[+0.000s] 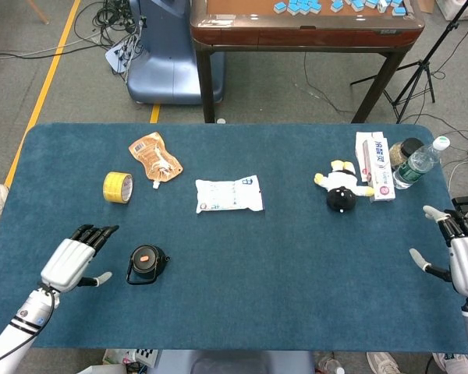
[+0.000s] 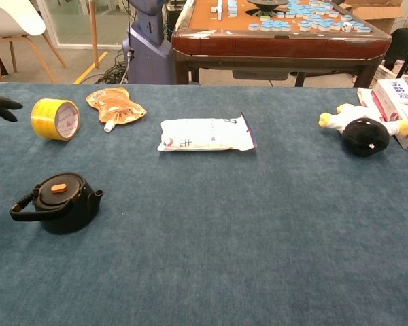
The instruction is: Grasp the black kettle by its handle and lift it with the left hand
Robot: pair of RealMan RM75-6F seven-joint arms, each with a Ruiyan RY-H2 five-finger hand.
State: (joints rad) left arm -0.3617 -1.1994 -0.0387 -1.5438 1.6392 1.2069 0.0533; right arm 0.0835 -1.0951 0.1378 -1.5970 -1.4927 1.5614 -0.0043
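Two cameras face the same blue surface (image 1: 296,265) from the robot's side. The head view looks steeply down from high up and takes in the whole top edge to edge, plus grey floor and a brown table (image 1: 304,23) beyond the far edge. The chest view sits low and close, looking down at a slant across the surface toward that same brown table. Both views share the kettle (image 1: 147,263), tape roll (image 1: 118,187), white packet (image 1: 229,195) and plush toy (image 1: 342,187).
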